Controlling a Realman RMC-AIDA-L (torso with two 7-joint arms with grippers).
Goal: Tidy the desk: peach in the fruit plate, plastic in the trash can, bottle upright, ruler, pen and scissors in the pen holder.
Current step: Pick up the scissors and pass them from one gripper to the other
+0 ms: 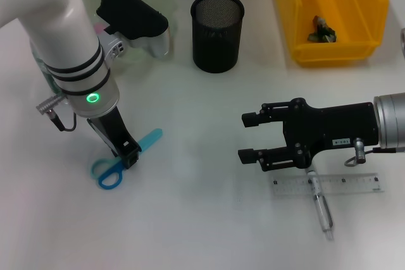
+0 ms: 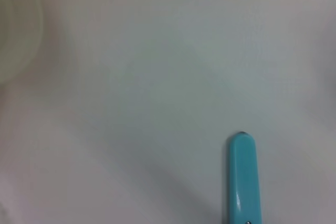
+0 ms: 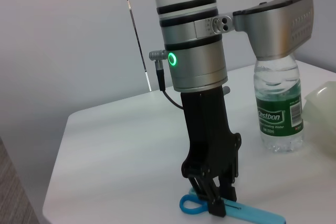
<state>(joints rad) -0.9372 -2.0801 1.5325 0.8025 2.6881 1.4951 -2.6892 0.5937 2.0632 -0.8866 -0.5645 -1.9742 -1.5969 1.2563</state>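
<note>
Readable only as "Cestbon" in white letters on the green label (image 3: pixel 280 117) of the clear plastic bottle (image 3: pixel 276 106) standing upright on the table just behind the left arm, with smaller print below it and the ruler's (image 1: pixel 329 185) markings too small to make out.

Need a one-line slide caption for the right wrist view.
Left hand closing down on blue scissors, upright water bottle behind.
</note>
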